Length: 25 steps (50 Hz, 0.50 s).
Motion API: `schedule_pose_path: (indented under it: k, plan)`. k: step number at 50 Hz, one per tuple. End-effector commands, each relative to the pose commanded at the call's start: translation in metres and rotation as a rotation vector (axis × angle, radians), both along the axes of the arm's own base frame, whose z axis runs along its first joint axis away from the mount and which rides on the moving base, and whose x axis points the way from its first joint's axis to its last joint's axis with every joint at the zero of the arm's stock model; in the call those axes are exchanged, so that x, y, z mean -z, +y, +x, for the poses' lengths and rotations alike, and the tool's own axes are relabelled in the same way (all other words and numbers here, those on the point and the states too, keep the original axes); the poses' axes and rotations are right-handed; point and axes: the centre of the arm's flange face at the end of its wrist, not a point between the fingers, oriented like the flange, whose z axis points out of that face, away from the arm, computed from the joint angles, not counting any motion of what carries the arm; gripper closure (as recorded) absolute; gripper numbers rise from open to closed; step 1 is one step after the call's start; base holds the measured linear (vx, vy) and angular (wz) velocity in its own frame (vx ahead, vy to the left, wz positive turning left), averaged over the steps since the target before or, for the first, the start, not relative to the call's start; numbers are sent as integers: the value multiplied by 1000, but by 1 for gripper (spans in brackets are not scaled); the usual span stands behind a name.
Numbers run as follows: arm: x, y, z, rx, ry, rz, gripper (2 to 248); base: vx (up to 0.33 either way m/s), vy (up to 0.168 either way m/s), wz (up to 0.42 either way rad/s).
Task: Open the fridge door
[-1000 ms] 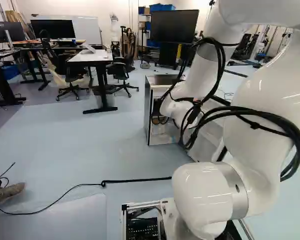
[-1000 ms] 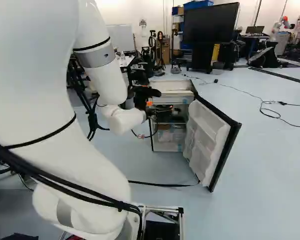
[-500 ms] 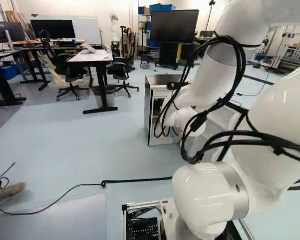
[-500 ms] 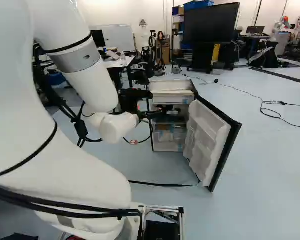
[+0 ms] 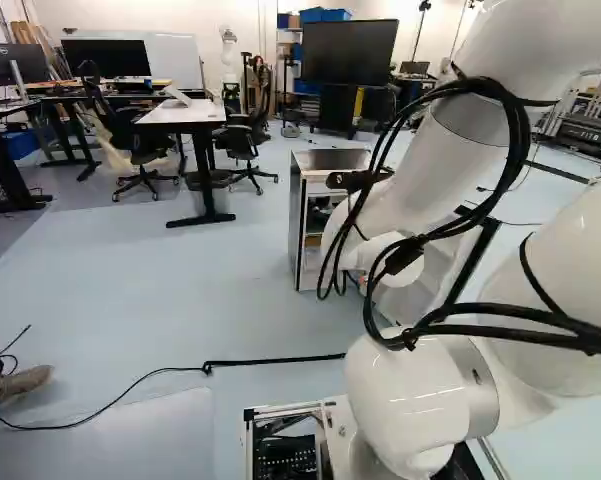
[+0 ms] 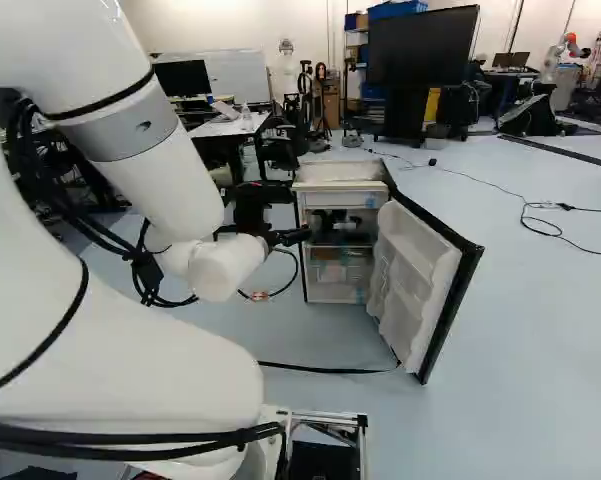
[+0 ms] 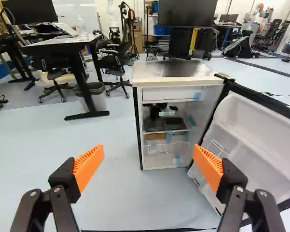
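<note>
Partly, our arm (image 5: 415, 200) hides the fridge (image 5: 330, 160) in the left base view; its white-lined door (image 6: 415, 270) stands wide open, our pincer (image 6: 300, 237) spread apart.

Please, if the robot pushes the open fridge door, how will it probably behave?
The fridge door would probably swing rather than slide, as it joins the fridge along one side. It should stay stiff, judging by its straight black edge. Its moulded white lining looks like plastic, so it may flex under a hard push.
</note>
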Motion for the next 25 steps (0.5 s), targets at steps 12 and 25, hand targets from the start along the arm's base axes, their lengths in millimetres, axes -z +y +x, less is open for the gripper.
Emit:
schedule_pose_path:
  k: [12, 25]
  plan:
    - [1, 3, -7, -29, 8, -2, 3, 0, 0, 0]
    - [2, 5, -11, -42, 12, -3, 3, 0, 0, 0]
